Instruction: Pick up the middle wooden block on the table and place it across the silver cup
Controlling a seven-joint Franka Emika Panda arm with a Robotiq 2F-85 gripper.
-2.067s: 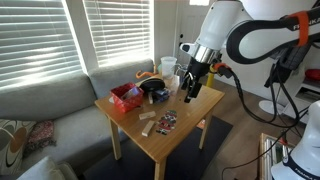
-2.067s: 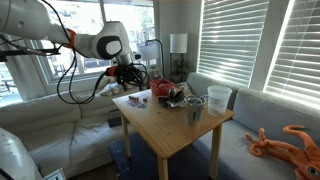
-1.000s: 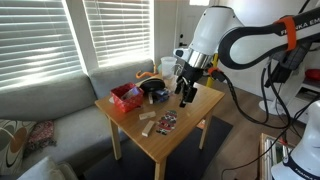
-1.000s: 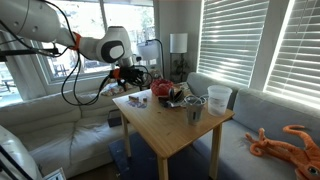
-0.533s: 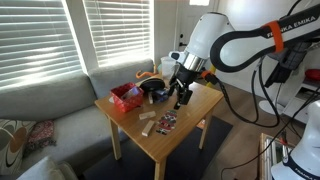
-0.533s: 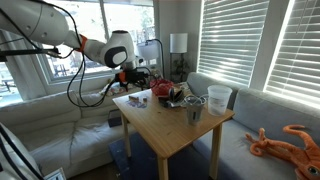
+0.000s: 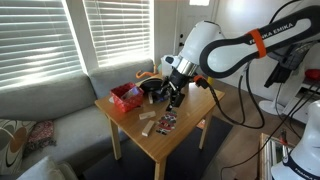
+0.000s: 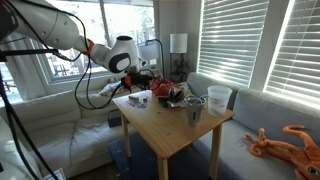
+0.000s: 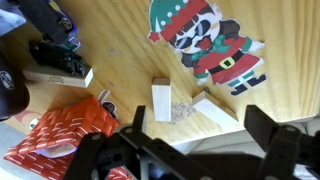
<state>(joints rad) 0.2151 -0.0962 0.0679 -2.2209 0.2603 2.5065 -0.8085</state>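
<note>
While the claw (image 9: 197, 128) hangs with its fingers spread apart above the tabletop (image 9: 290, 80), the middle wooden block (image 9: 162, 98) lies flat just below a Santa packet (image 9: 205, 40). Another block (image 9: 215, 110) lies near it. The silver cup (image 8: 194, 112) stands near a white jug (image 8: 219, 98).

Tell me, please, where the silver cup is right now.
In an exterior view the silver cup stands near the right end of the table, just left of the taller white jug.
</note>
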